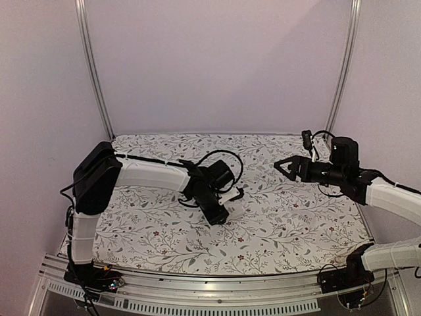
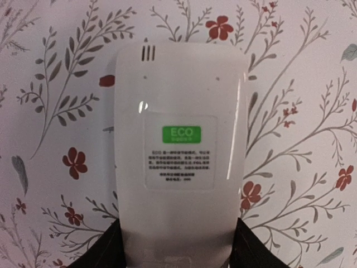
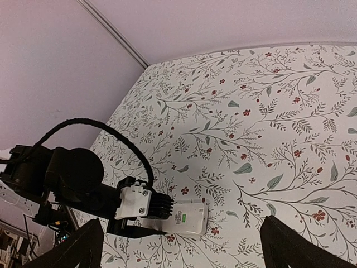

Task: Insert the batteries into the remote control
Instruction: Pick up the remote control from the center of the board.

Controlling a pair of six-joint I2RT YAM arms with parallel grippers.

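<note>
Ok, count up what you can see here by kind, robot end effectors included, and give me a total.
remote: 1
end effectors: 2, left end effector and right end effector
batteries in view: 0
Total: 3

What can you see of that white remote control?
The remote control lies back-up on the floral cloth. It is glossy white plastic with rounded corners, three small slots near its far end, and a green ECO sticker above fine print. The fingers of the left gripper clasp its near end from both sides.
</note>
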